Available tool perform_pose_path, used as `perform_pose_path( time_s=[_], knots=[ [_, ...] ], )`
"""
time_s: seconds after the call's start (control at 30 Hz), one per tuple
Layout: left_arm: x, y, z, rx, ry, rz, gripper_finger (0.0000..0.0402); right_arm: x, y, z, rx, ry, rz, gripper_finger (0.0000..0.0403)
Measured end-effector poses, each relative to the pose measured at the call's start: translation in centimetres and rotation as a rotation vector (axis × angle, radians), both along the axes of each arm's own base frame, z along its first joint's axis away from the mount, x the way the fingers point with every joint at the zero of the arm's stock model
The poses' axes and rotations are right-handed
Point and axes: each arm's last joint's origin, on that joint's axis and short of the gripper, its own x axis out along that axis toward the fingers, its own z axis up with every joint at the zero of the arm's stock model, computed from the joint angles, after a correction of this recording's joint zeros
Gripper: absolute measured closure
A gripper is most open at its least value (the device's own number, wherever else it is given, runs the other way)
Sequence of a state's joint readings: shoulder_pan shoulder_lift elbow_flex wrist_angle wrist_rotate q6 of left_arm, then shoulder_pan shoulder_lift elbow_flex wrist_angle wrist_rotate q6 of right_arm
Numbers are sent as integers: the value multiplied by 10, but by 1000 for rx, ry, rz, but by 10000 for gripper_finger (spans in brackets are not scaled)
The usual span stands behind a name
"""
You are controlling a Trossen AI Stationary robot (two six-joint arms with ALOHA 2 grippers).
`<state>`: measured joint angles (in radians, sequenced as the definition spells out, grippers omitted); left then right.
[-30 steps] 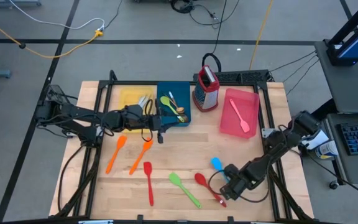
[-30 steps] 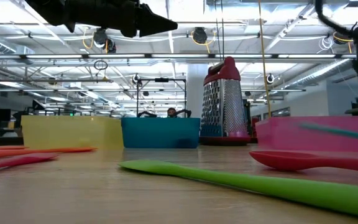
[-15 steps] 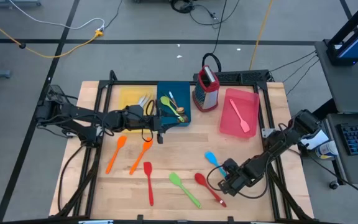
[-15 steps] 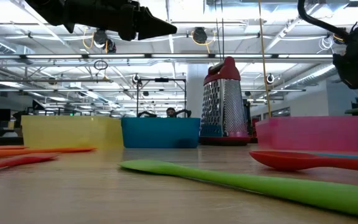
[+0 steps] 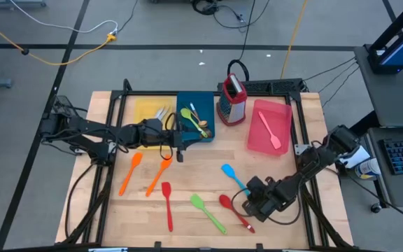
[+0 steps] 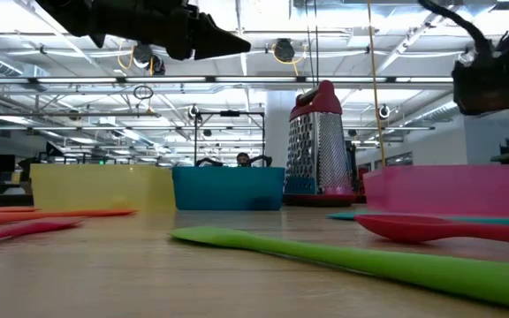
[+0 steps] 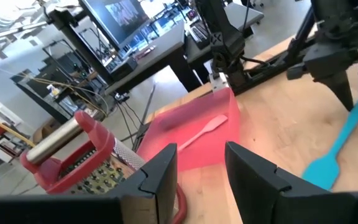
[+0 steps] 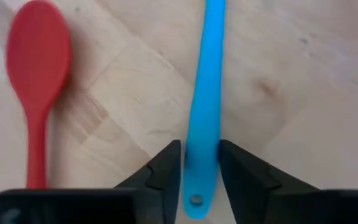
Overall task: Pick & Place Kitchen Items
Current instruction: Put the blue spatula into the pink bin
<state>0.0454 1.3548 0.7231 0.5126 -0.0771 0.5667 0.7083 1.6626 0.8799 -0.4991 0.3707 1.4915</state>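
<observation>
— Two fingers (image 8: 166, 165) of the right gripper (image 8: 199, 163) are standing parted astride the handle end of the blue spatula (image 8: 207, 74), is that what you are seeing?

— Yes. They are not clamping it: a sliver of wood is showing between one finger and the handle. The spatula is lying flat on the table (image 5: 201, 171), toward the front right, blade pointing toward the trays.

— What is lying beside it?

— A red spoon (image 8: 36, 68), just beside and roughly parallel. Farther left, a green spatula (image 5: 207, 212), a red spatula (image 5: 167, 204) and two orange utensils (image 5: 145, 175) are resting on the wood.

— And the left gripper (image 5: 179, 147)?

— It is hanging above the front edge of the blue tray (image 5: 212, 115), fingers spread, carrying nothing.

— What is sitting in the trays?

— Green and gold spoons are lying in the blue one, pale cutlery in the yellow tray (image 5: 144, 108) on its left, and a pink spatula (image 5: 269, 129) in the pink tray (image 5: 285, 112). A red-handled grater (image 5: 231, 98) is standing upright between the blue and pink trays.
</observation>
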Motion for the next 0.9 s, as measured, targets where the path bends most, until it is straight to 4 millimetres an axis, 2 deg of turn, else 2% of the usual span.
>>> perform_pose_path(
  time_s=[0.17, 0.37, 0.57, 0.73, 0.9],
  knots=[
    [0, 0, -2, -1, 18, 1, 261, -6, 0, -24, -89, 51, 20, 273],
    [0, 0, -2, -42, 12, 7, 261, -13, 11, -42, -201, -53, -29, 281],
    [-1, 0, -4, -108, 27, 17, 261, -23, 20, -61, -292, -73, -8, 292],
    [-1, 0, -5, -170, 30, 26, 261, -23, 23, -61, -352, -20, 12, 293],
    [-1, 0, -5, -243, 24, 37, 261, -9, 16, -55, -372, 42, 23, 294]
  ],
)
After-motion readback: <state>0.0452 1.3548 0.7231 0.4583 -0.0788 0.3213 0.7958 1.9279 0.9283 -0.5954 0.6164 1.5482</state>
